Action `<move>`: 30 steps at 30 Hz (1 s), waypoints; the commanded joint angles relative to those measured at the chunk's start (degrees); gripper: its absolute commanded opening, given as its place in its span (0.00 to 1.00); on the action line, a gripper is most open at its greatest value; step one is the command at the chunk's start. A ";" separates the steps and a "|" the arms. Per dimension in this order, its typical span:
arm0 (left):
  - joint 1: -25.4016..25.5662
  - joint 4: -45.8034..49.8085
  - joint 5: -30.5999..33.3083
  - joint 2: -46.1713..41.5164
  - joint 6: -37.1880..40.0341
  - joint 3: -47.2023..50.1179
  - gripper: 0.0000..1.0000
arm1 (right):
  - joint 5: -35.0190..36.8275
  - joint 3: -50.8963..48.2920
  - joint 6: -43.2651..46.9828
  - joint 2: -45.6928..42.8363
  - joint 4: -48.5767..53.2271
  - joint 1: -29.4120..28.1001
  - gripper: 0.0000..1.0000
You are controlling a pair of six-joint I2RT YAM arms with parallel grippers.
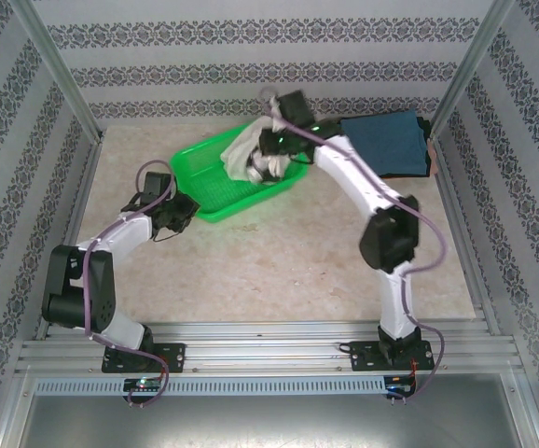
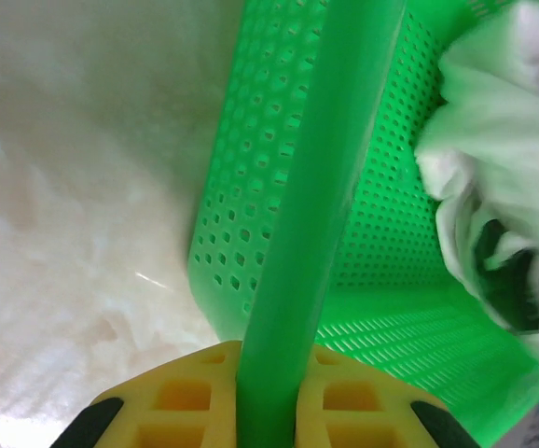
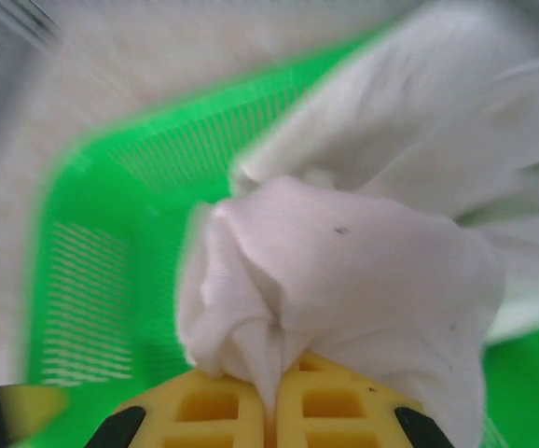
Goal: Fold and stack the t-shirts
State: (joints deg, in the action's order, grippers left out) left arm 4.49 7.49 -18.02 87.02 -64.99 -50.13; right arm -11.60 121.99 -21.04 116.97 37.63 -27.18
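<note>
My left claw is clamped on the rim of the basket, I'd judge to pin it down while cloth gets pulled out. Over the basket, my right claw is pinched shut on a bunch of the white shirt, ready to lift. Far right lies the folded teal shirt, probably starting the stack. I count 1 basket, 2 shirts.

Top camera looks down from behind; wrist cameras closely share basket and white t-shirt.

Green mesh basket — beige table
</note>
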 commanded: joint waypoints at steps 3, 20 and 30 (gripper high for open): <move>-4.80 -5.78 8.86 -2.24 -14.19 1.35 0.00 | -8.31 3.15 -4.66 -15.27 -2.69 2.17 0.00; -10.09 -8.15 30.69 4.78 -33.25 -4.50 0.00 | -23.35 -20.61 -8.35 -32.14 -3.77 6.11 0.00; -9.41 -2.10 33.32 -8.76 -32.04 0.41 0.00 | -21.80 -28.13 -8.48 -31.07 -3.79 4.69 0.00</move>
State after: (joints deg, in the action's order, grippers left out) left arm -4.25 4.05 9.78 83.79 -93.36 -50.37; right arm -32.29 94.19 -28.84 85.65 35.59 -22.00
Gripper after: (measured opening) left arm 0.147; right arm 0.086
